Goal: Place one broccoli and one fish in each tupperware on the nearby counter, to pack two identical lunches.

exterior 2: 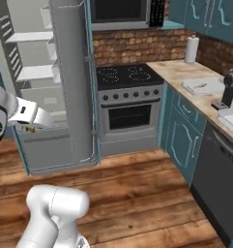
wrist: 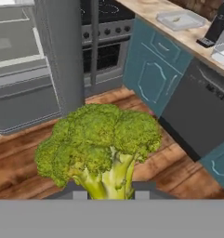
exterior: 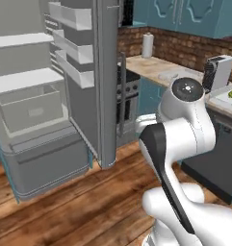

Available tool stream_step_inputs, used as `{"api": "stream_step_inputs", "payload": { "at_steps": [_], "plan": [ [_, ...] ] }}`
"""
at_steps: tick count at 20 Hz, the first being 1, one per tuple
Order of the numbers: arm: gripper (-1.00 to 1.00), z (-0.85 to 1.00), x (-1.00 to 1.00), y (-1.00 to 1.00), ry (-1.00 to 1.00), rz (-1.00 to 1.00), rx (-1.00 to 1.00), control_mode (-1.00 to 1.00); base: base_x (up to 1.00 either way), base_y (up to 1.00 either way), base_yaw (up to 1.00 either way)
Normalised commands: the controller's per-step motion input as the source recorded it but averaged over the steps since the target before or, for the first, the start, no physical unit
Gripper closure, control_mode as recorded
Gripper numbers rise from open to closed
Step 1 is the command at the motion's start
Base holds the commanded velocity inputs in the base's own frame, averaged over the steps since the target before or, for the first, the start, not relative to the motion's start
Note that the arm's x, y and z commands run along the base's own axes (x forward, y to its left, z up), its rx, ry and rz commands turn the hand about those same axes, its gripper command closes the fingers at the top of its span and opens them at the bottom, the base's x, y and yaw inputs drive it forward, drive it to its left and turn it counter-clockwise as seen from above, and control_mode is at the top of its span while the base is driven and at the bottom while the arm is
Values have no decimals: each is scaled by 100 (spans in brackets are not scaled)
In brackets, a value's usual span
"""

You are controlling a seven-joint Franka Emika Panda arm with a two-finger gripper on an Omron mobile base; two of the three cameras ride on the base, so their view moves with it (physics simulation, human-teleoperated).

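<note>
Hand view — broccoli (wrist: 99,144) between jaws

The counter (exterior 2: 185,72) carries a tupperware (exterior 2: 202,85), coffee machine (exterior 2: 231,87) and paper-towel roll (exterior 2: 191,49).

- No text, label, brand, number or sign can be read in any of the views.
- The stove (exterior 2: 130,97) has a row of knobs along its front edge, with no markings that can be made out.
- The coffee machine (exterior: 217,72) shows no legible lettering.
</note>
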Motion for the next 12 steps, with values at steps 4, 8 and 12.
{"api": "stream_step_inputs", "payload": {
  "at_steps": [4, 8, 12],
  "plan": [
    [100, 0, 0, 0, 0, 0, 0, 100, 5, -86, -60],
    [100, 0, 0, 0, 0, 0, 0, 100, 8, -82, -55],
    [100, 0, 0, 0, 0, 0, 0, 100, 42, -58, -19]
  ]
}}
